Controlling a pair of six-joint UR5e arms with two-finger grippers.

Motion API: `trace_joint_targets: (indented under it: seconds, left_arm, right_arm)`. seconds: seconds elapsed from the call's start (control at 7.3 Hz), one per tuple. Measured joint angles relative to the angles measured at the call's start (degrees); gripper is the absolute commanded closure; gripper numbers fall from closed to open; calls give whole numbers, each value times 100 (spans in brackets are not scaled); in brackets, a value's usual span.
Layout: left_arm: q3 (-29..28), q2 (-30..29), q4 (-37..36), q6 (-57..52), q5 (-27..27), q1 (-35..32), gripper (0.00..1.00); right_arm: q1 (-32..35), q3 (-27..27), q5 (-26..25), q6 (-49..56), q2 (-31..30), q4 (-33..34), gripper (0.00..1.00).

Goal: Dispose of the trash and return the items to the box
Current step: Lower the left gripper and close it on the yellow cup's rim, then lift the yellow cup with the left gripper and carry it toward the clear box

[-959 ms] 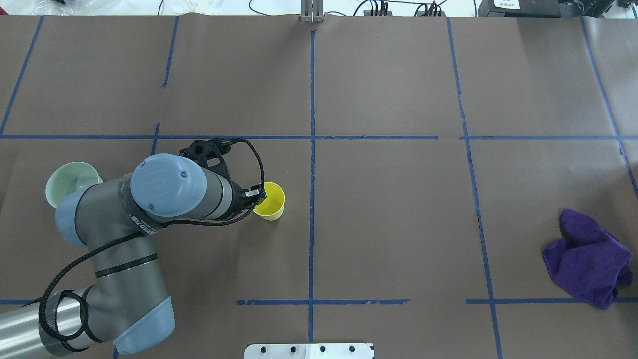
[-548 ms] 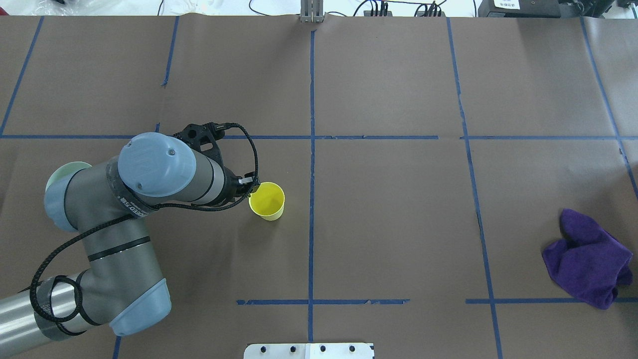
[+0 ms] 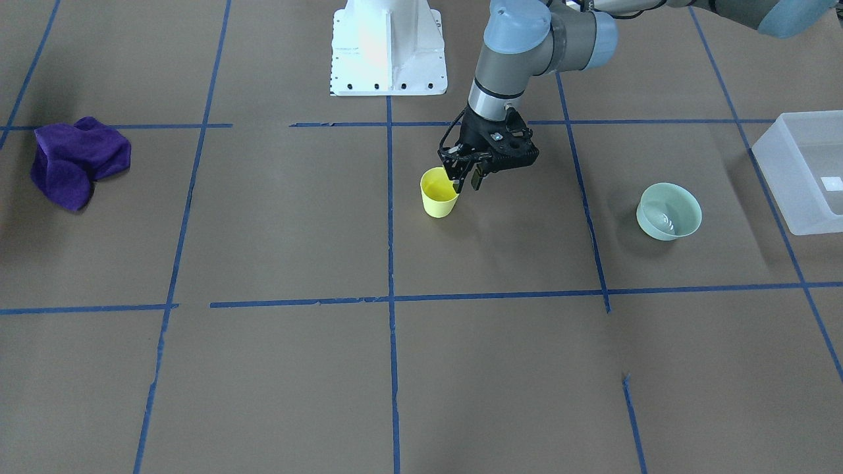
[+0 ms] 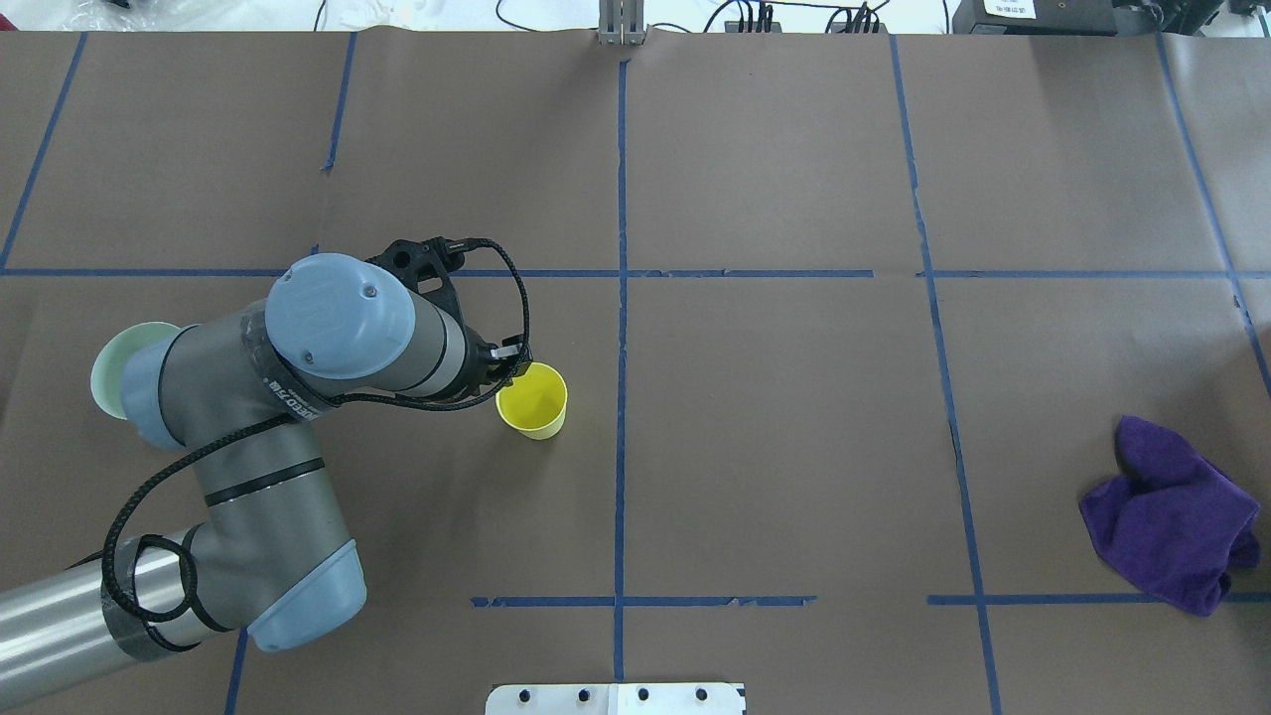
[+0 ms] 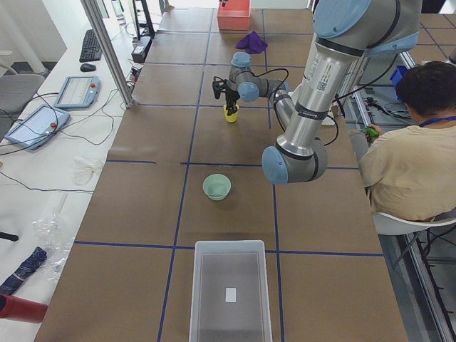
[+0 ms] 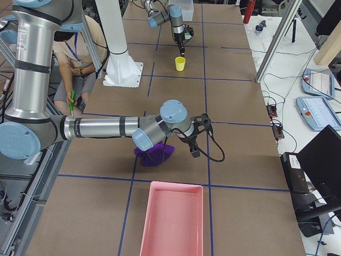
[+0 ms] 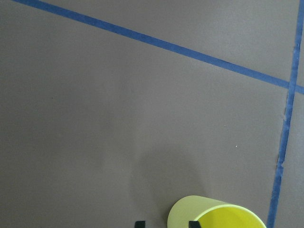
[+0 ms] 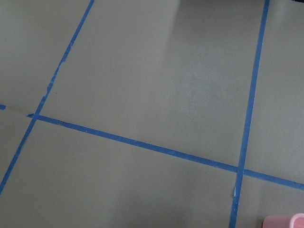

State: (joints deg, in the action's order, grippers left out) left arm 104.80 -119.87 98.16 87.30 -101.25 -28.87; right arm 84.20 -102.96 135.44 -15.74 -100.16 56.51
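Observation:
The yellow cup point(image 4: 533, 400) stands upright and empty on the brown table, left of the centre line; it also shows in the front view point(image 3: 439, 194). My left gripper point(image 3: 465, 184) is open and hovers at the cup's rim on the robot's left side. In the left wrist view, the cup point(image 7: 223, 216) has its rim wall between my two fingertips point(image 7: 193, 223). The box point(image 3: 800, 171) is a frosted bin with a white label at the table's left end, also in the left view point(image 5: 229, 292). My right gripper point(image 6: 194, 152) shows only in the right side view; I cannot tell whether it is open or closed.
A pale green bowl point(image 3: 668, 210) sits between the cup and the box, partly hidden under my left arm in the overhead view point(image 4: 111, 362). A purple cloth point(image 4: 1172, 516) lies at the right end. A pink tray point(image 6: 171, 218) lies beyond it.
My left gripper stayed at the cup's rim, shifting only slightly. The cup has not moved.

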Motion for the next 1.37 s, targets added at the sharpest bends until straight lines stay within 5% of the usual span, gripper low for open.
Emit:
trace_joint_targets:
  seconds: [0.41,0.55,0.96,1.37]
  left_arm:
    - [-204,-29,204,22,0,84,61]
    - [-225,-30,246,26,0,127,100]
    - [-122,17,254,-42,19,159,100]
    - [821,79,-618,-1131,-227,-613,100]
  right_arm:
    - [0,34,0,7,-6,0,0]
    - [0,36,0,8,-15,-2,0]
    - [0,100,0,0,-63,-182,0]
    - [0,155,24,-43,-60,-336,0]
